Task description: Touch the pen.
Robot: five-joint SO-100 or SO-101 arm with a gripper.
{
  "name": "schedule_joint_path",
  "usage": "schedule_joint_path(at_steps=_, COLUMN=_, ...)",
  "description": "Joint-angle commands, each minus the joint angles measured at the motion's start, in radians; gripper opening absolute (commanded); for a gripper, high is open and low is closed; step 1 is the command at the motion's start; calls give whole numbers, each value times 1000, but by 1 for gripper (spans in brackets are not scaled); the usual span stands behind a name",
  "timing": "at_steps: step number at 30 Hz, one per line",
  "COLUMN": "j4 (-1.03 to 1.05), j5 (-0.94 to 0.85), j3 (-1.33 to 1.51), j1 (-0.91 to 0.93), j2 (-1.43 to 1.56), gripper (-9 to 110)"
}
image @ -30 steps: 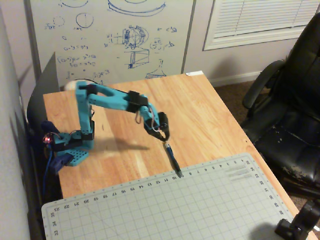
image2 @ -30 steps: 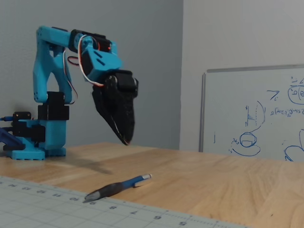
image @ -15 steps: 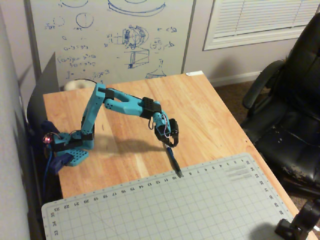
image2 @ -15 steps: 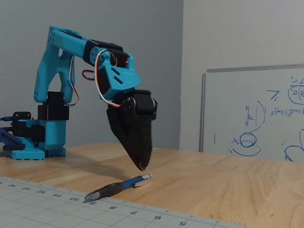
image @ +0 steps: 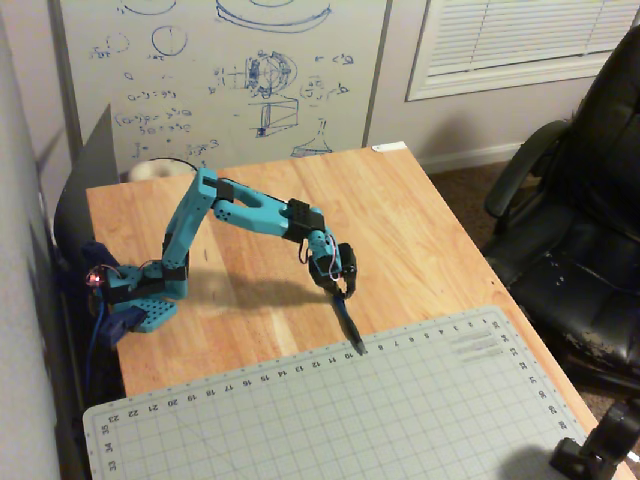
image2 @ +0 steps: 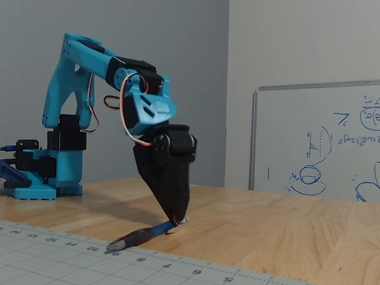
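The black jaws (image2: 176,221) look closed, their tip pressing the far end of the slim dark blue pen (image2: 139,237), which is light, stiff and likely to roll on the wooden worktop (image2: 285,231)

Gripper (image2: 176,218) tips sit right on the pen (image2: 138,237), and the pen's back end shows just past them in the low fixed view. The fingers look closed in the low fixed view. Chair (image: 575,210) is cut off at the right edge, mat (image: 330,420) runs off the bottom, whiteboard (image2: 320,142) scribbles unreadable.
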Motion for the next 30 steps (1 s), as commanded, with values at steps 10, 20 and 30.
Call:
schedule_joint_path(at_steps=10, j4=-5, j5=-5, j3=-81, j1=-2, j2=26, gripper=1)
schedule_joint_path(at_steps=20, j4=15, j5=-3, j3=-57, j1=2, j2=195, gripper=1)
schedule_joint_path(at_steps=30, j4=129, j5=-5, j3=-41, j1=9, j2=149, gripper=1)
